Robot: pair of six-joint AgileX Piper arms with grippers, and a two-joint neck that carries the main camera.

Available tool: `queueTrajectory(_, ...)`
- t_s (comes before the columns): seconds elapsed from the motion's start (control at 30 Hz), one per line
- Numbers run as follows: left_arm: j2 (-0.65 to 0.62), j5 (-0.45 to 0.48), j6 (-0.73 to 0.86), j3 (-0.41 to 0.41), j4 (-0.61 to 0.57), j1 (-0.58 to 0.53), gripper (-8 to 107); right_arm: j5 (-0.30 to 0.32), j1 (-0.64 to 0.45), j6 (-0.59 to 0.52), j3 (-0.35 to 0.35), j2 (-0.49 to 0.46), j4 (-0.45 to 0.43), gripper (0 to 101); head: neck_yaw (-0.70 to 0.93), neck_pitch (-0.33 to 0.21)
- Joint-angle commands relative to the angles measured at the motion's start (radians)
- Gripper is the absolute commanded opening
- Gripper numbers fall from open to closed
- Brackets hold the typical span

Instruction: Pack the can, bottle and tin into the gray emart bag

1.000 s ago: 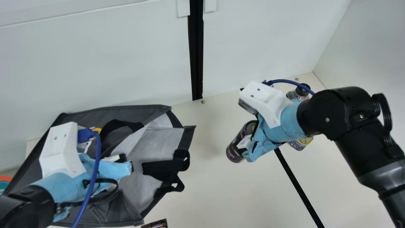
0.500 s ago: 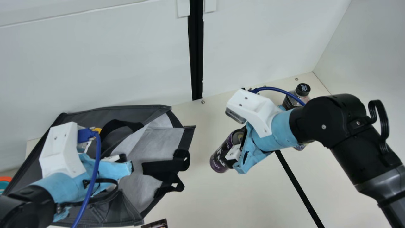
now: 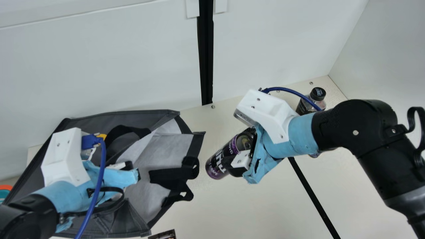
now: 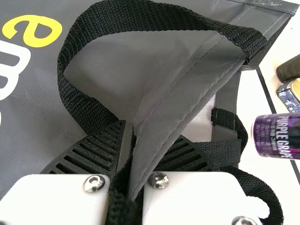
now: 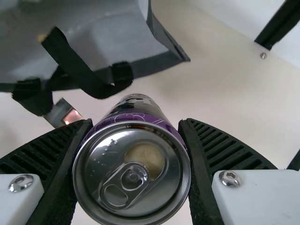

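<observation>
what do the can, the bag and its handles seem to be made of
The can looks like thin metal, probably aluminum: bare, shiny silver lid with pull tab, glossy purple printed side. The bag seems a synthetic fabric, perhaps coated: gray, faintly sheened, with creases and stitched edges. Its handles look like matte black webbing, likely nylon or polyester, showing a coarse weave.

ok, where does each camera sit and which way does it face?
Main: on the neck, looking down at bag, can and bottle; both arms in shot.
Left wrist: behind left tool, facing the bag edge it grips; own fingers visible.
Right wrist: behind right tool, facing the can's lid; own fingers flank it.
Both wrist views share bag and can.
</observation>
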Motion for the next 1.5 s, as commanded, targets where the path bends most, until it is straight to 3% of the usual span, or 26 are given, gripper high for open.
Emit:
queueTrajectory(0.0,0.000,0.000,0.000,0.000,0.000,0.000,10,0.000,-0.006,-0.012,-0.007,-0.002,0.034,0,-0.001,-0.023)
queueTrajectory(0.73,0.000,0.000,0.000,0.000,0.000,0.000,10,0.000,-0.094,-0.123,-0.043,-0.019,0.311,0,-0.001,-0.023)
queueTrajectory(1.23,0.000,0.000,0.000,0.000,0.000,0.000,10,-0.001,-0.110,-0.174,-0.037,-0.001,0.385,0,-0.001,-0.023)
queueTrajectory(1.47,0.000,0.000,0.000,0.000,0.000,0.000,10,-0.042,-0.072,-0.186,-0.014,0.008,0.385,0,-0.001,-0.023)
